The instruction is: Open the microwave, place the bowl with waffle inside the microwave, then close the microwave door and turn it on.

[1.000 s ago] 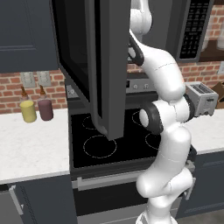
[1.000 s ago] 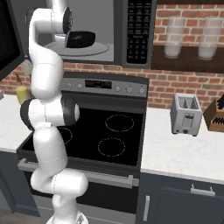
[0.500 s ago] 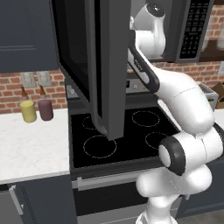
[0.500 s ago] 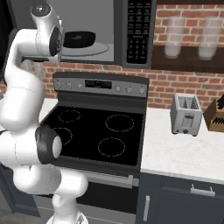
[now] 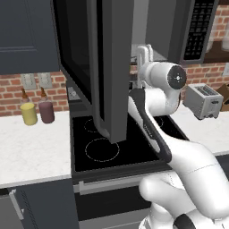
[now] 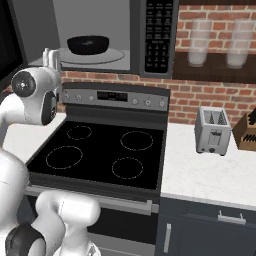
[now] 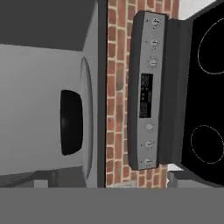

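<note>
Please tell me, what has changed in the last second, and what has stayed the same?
The arm has pulled back and down out of the microwave, so its wrist is now below the cavity, above the stove's left side. The bowl stays on the turntable inside, and nothing grips it. The microwave door is still wide open. The toaster has not moved.

A matt black bowl [image 6: 88, 44] sits on a smooth, pale glass-like turntable [image 6: 95, 56] inside the dull grey microwave [image 6: 115, 35]. Below it, the stove's [image 6: 100, 155] cooktop is glossy black glass; beside the stove stands a brushed-metal toaster [image 6: 212, 131] against rough red brick [image 6: 200, 95].
</note>
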